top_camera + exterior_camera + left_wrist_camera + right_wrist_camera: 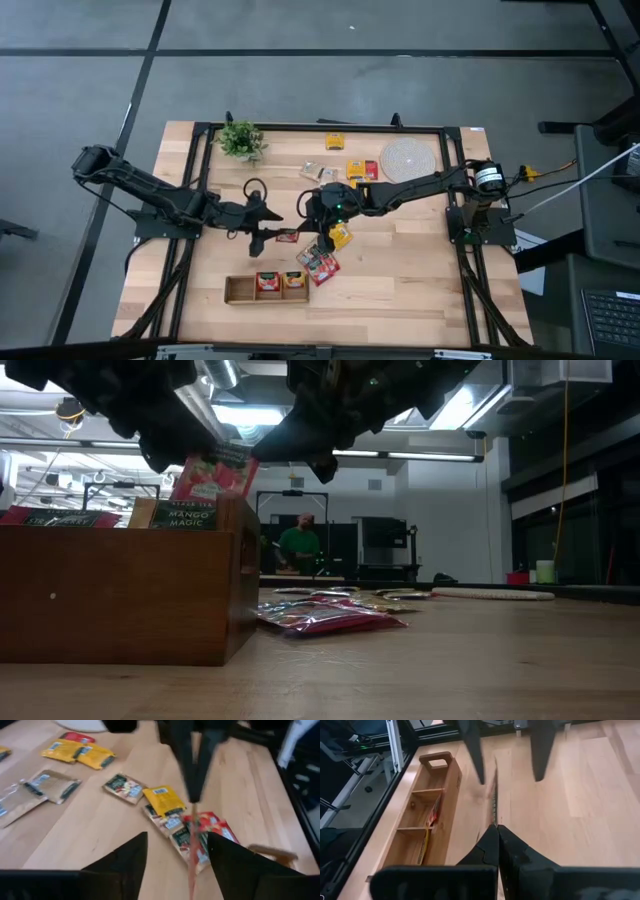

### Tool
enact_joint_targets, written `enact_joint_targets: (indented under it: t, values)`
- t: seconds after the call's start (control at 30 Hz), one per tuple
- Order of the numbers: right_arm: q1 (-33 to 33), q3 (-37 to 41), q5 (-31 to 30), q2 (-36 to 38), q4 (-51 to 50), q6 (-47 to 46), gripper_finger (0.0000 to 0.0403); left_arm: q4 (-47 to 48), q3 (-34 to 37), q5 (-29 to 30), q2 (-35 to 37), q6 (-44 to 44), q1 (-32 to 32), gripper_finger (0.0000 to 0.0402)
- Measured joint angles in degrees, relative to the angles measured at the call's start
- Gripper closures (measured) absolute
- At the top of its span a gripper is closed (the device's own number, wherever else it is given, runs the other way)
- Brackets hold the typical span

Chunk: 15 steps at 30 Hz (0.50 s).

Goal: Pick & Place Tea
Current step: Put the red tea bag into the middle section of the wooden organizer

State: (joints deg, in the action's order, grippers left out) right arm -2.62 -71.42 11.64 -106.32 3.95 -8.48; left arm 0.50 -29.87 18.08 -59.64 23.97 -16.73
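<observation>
High view: right end effector (312, 237), pinched shut on a thin, limp red tea sachet (289, 236) above the wooden tray (238, 290), faces the spread-open left end effector (262, 226); grip its edge.

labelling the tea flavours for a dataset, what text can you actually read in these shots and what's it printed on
"MANGO MAGIC": dark sachet standing in the wooden tray, low view.
Small line above it: too blurred to read.
Red sachet above the tray: print unreadable.
Loose sachets on the table: print too small to read.
</observation>
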Motion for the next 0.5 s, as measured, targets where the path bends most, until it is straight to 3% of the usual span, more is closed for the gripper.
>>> enact_joint_targets:
  t: [0.23,0.5]
  values:
    - [0.3,0.0,0.0,0.0,0.1,0.2,0.0403,-1.7,0.0,-1.1,0.0,-2.2,0.0,0.0218]
    - [0.3,0.0,0.0,0.0,0.4,0.2,0.04,-2.4,0.0,-3.0,0.0,-1.5,0.0,0.0331]
